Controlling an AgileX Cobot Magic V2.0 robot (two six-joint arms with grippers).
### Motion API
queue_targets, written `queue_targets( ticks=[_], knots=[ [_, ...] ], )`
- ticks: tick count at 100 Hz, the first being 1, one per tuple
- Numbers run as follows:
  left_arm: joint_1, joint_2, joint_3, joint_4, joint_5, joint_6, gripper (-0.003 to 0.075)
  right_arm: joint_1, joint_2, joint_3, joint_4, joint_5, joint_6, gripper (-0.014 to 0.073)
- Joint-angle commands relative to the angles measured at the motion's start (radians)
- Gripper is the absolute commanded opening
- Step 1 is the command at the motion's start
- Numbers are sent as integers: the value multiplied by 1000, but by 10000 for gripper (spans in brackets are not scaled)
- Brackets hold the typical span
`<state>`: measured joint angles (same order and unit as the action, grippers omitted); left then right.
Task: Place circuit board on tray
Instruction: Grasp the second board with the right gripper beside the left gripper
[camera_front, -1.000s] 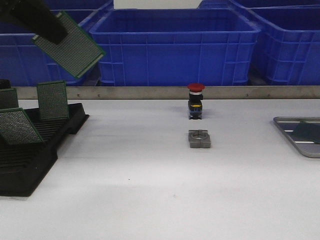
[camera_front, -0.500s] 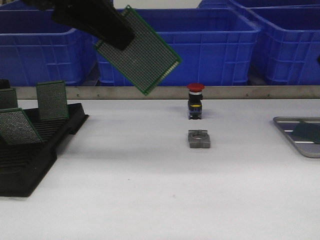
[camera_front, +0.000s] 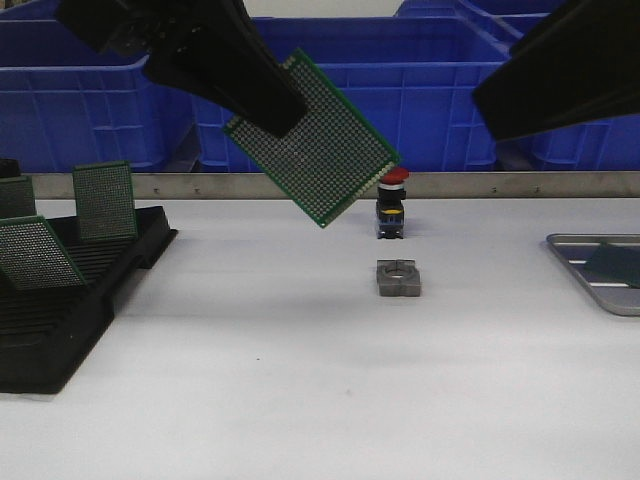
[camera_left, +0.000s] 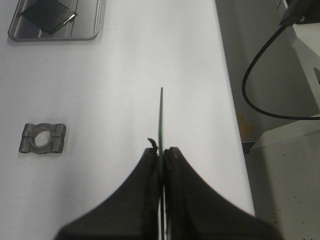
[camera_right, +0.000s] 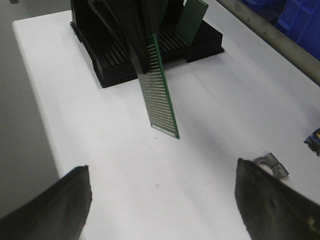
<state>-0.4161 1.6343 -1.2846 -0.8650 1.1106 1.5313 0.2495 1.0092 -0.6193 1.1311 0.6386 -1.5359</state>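
My left gripper (camera_front: 265, 105) is shut on a green perforated circuit board (camera_front: 315, 140) and holds it tilted, high above the table's middle. The left wrist view shows the board edge-on (camera_left: 160, 117) between the closed fingers (camera_left: 150, 165). The right wrist view shows it too (camera_right: 160, 95). The silvery-grey tray (camera_front: 575, 255) lies at the right edge of the table with one dark board (camera_front: 615, 263) in it; it also shows in the left wrist view (camera_left: 95, 30). My right gripper (camera_right: 162, 172) is open and empty above the table; its arm (camera_front: 570, 65) shows at the upper right.
A black slotted rack (camera_front: 60, 310) at the left holds three upright boards. A red push button (camera_front: 391, 200) and a grey metal clamp (camera_front: 399, 279) sit mid-table. Big blue bins (camera_front: 350, 90) stand behind a metal rail.
My left gripper has carried the board from above the rack rightward to over the table's middle. My right arm has come into view at the upper right.
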Motion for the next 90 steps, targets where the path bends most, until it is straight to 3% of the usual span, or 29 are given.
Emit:
queue_targets(
  ticks=[1,13,36,67,79,90],
  knots=[
    [-10,-36,-27,-68,0,-1,-20,0,56,-46,128,-20,-86,603],
    [-10,-36,-27,-68,0,-1,-20,6,156,-101,193,-2,-138,603],
    [-10,-36,-27,-68,0,-1,-20,57,328,-223,196,82,-142,603],
    [-10,-36,-27,-68,0,-1,-20,97,422,-274,203,106,-141,598],
    [-10,-36,-27,-71,0,-1,-20,97,436,-274,216,119,-141,506],
    [-10,-36,-27,-72,2,-1,-20,97,445,-274,223,119,-141,335]
  ],
)
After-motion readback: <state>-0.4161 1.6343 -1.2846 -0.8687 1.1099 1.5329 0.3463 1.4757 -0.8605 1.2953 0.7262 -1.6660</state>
